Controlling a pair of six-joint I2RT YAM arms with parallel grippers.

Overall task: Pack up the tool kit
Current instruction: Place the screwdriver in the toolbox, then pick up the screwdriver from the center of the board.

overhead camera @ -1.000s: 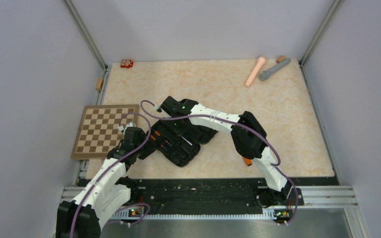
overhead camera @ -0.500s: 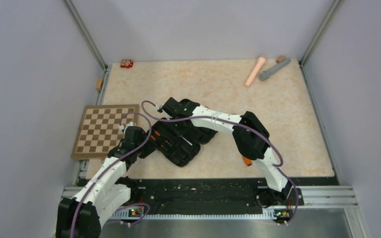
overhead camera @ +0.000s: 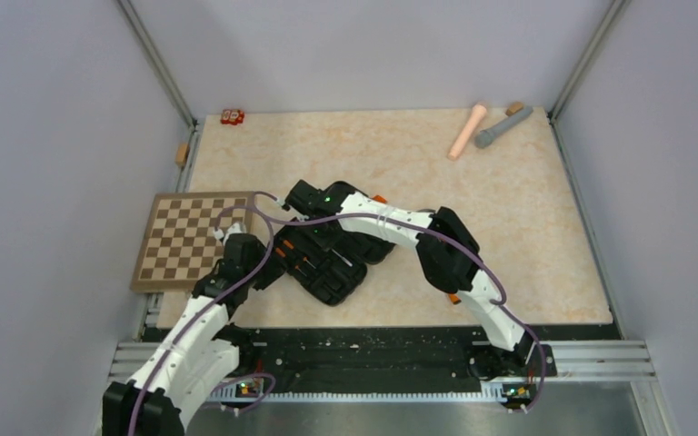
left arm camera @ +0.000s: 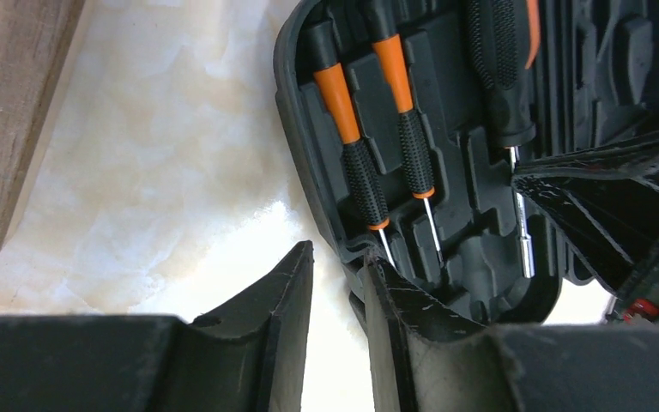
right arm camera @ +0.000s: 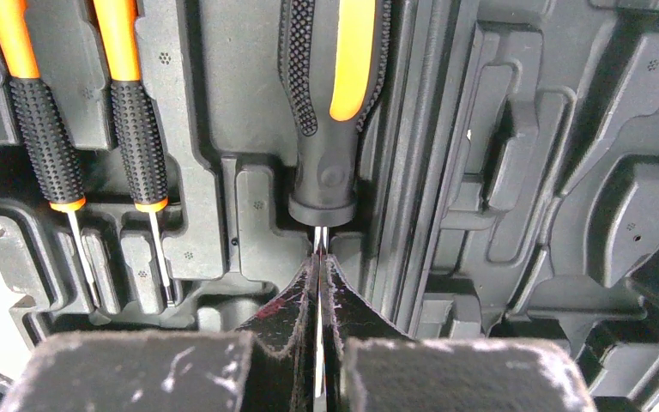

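Our right arm has swung toward 9 o'clock, right gripper (right arm camera: 319, 262) clamped on the large screwdriver (right arm camera: 335, 129) by its shaft, seating it in the case (right arm camera: 515, 172); left gripper (left arm camera: 336, 257) narrows, jaws apart, astride the rim.

The left arm (overhead camera: 191, 336) and right arm (overhead camera: 391, 222) share one build: white tubular links joined by bulky black joint housings. A purple cable (overhead camera: 273, 204) loops loosely along each arm from base to wrist. A small green light (overhead camera: 327, 195) glows on the right arm's black wrist housing. The left gripper (left arm camera: 336, 266) has black, wedge-shaped fingers with scratched, scuffed faces. The right gripper (right arm camera: 319, 257) has matching black fingers, with edges worn pale and a faint reddish smear on one.
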